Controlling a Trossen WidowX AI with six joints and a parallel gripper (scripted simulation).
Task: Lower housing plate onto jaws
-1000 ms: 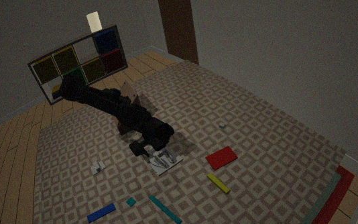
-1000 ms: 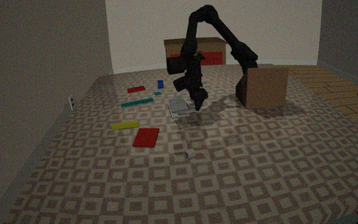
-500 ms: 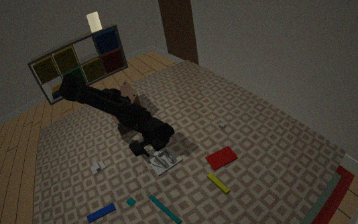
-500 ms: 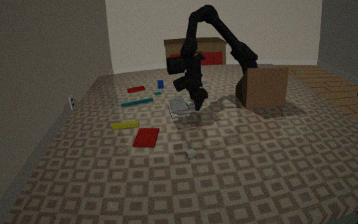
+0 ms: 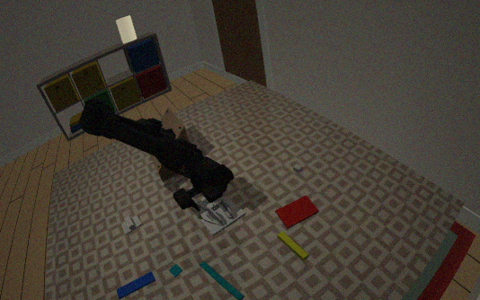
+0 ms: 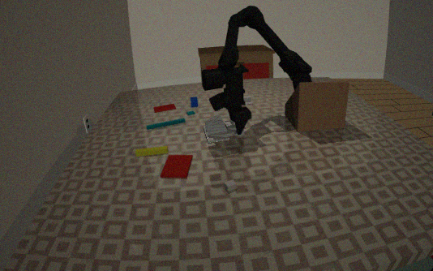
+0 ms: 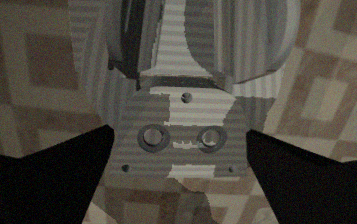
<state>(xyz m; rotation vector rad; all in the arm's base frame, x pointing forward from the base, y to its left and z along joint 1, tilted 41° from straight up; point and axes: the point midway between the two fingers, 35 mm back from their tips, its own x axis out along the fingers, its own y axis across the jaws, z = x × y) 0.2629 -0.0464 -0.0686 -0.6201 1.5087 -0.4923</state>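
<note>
The grey housing plate (image 7: 199,112) lies across the near end of the gripper assembly in the wrist view, with a round pin top showing in each of its two large holes. The left jaw (image 7: 129,40) and right jaw (image 7: 259,40) reach away beyond it, spread apart. The white base (image 5: 217,230) is under them. In the exterior view the grey assembly (image 6: 216,127) looks raised at its far side; whether the plate is level is hard to tell. My gripper (image 7: 179,133) (image 6: 240,131) is open and low, its fingertips beside the plate's two side edges, almost touching them.
A red block (image 5: 297,211) (image 6: 177,166) and a yellow bar (image 5: 292,245) (image 6: 152,152) lie to one side. A teal bar (image 5: 221,280) (image 6: 165,124), a blue bar (image 5: 136,285) and small pale parts (image 5: 132,224) (image 6: 230,186) lie farther off. A brown box (image 6: 323,106) stands near the arm's base.
</note>
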